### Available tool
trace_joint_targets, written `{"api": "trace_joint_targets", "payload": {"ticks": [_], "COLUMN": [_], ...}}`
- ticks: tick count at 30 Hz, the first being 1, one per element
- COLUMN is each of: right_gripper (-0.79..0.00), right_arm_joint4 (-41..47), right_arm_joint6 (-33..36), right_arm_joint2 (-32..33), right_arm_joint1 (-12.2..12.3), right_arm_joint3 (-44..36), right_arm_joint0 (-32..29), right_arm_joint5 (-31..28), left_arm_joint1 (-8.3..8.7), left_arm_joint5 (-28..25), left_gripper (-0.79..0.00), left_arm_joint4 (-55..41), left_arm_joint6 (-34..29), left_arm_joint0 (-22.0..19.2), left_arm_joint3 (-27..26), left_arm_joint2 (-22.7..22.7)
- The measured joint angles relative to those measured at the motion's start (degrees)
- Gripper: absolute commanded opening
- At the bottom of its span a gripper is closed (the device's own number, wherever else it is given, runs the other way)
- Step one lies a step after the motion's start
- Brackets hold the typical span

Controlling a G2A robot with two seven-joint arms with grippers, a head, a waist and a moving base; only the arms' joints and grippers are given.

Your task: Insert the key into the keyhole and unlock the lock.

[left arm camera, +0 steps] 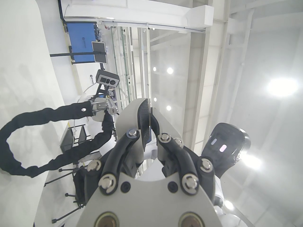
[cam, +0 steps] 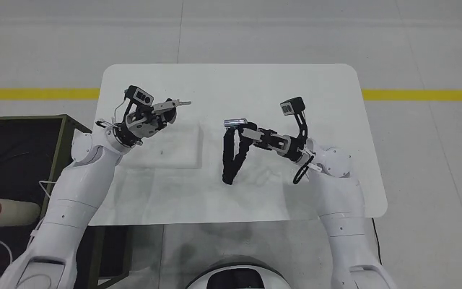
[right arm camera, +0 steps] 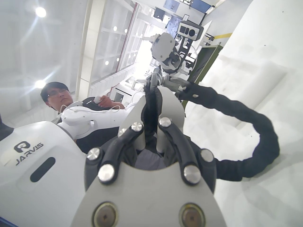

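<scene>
Left gripper tight on key — right gripper (equally tight) on lock.

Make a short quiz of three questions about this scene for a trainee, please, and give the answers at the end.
1. True or false: the key sits inside the keyhole of the lock.
2. Which end effector holds the key: A) left, B) right, C) neither?
3. Fill in the missing word: the right end effector is shut on the lock's black ____.

Key:
1. False. The key is in the air, apart from the lock.
2. A. The left end effector pinches it.
3. cable.
</scene>
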Motion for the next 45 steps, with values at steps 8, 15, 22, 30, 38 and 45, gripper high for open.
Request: {"api": "trace_joint_targets", "payload": {"ticks": [8, 15, 22, 30, 38, 45], "right_gripper": [-0.785, -0.785, -0.785, -0.785, -0.785, -0.785], "right_arm_joint4": [-1.98, -4.77, -6.06, -6.50, -6.39, -5.88], "right_arm_joint6": [-2.92, -6.76, -9.04, -10.79, -11.61, -12.06], "right_arm_joint2": [-0.04, -1.54, -3.09, -4.04, -5.44, -6.10], "right_arm_joint1": [0.31, 1.28, 2.03, 2.97, 3.74, 4.49], "right_arm_joint3": [-3.86, -7.60, -6.35, -5.70, -5.28, -5.23], "right_arm_joint0": [-3.33, -4.77, -3.59, -2.94, -2.70, -2.82], "right_arm_joint5": [-0.30, 0.34, -0.63, -1.27, -1.95, -2.46], "left_arm_joint1": [0.29, 0.02, -0.99, -2.04, -3.06, -3.89], "left_arm_joint5": [-1.39, -4.06, -6.75, -6.66, -5.30, -4.17], "left_gripper": [-0.785, -0.785, -0.785, -0.785, -0.785, -0.785], "left_arm_joint4": [3.77, 17.90, 21.54, 25.02, 27.39, 28.27], "left_arm_joint6": [2.53, 8.82, 12.33, 14.71, 16.01, 14.89], "left_arm_joint0": [3.11, 8.63, 9.68, 10.12, 9.94, 9.69], "left_arm_joint3": [-3.82, -11.91, -13.93, -14.57, -14.71, -14.53], "left_arm_joint2": [-1.00, -2.57, -3.12, -3.50, -3.55, -3.62]}}
